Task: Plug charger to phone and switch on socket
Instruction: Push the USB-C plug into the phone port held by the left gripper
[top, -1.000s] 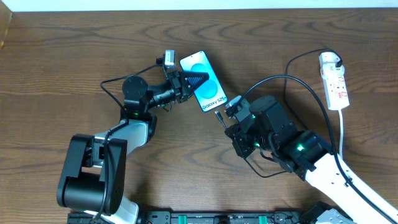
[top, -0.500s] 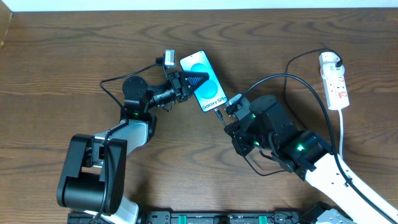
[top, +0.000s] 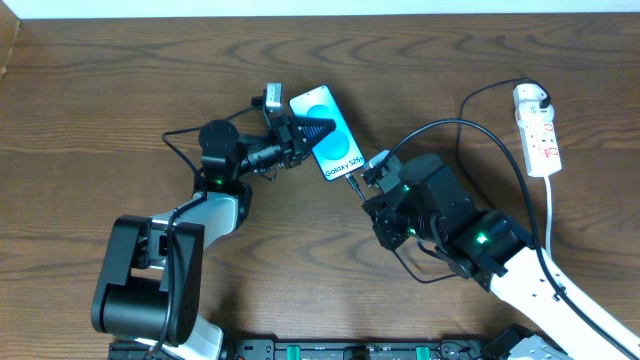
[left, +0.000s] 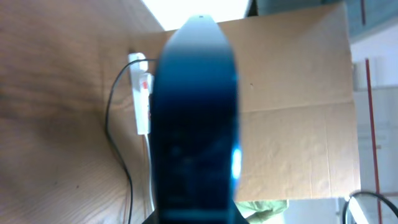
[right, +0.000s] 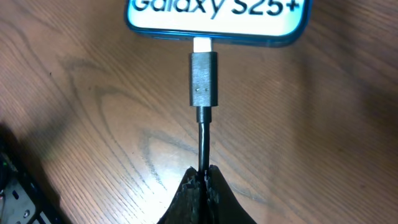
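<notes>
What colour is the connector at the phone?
Black body, pale metal tip; the connector shows best in the right wrist view.

Left arm (top: 218, 150) and right arm (top: 445, 212), both jaws closed.

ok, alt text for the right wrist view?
The charger points up the frame, its metal tip meeting the bottom edge of the phone, with some bare metal showing. Lower in frame the right gripper is shut on the black cable, over a wooden table.
</notes>
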